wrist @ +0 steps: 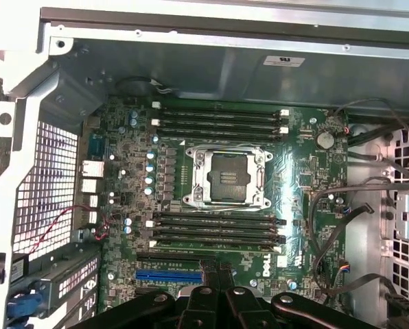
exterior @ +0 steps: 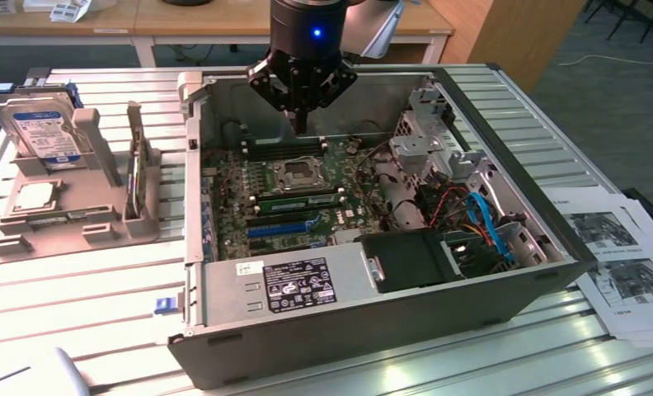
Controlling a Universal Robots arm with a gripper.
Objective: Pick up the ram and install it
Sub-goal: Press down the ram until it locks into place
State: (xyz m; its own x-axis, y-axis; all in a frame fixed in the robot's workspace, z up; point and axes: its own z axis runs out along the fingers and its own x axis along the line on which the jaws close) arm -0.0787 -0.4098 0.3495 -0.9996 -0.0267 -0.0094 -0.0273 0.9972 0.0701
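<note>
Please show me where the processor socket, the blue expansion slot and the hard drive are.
Processor socket [wrist: 228, 177]: wrist view, its dark centre.
Blue expansion slot [wrist: 167, 275]: wrist view, mid-length.
Hard drive [exterior: 46, 132]: exterior view, its label.

Open computer case [exterior: 392, 305] on a slatted table [exterior: 73, 289] — motherboard [exterior: 293, 198] exposed. Gripper [exterior: 299, 124], fingers together, hangs above the board's far end. A hard drive [exterior: 46, 132] stands in a grey holder [exterior: 68, 223] at the exterior view's left — printed sheets [exterior: 623, 272] at its right.

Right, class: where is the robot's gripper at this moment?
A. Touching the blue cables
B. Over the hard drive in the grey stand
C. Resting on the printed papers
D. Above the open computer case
D: in the exterior view the gripper hangs above the motherboard inside the open computer case.
</note>
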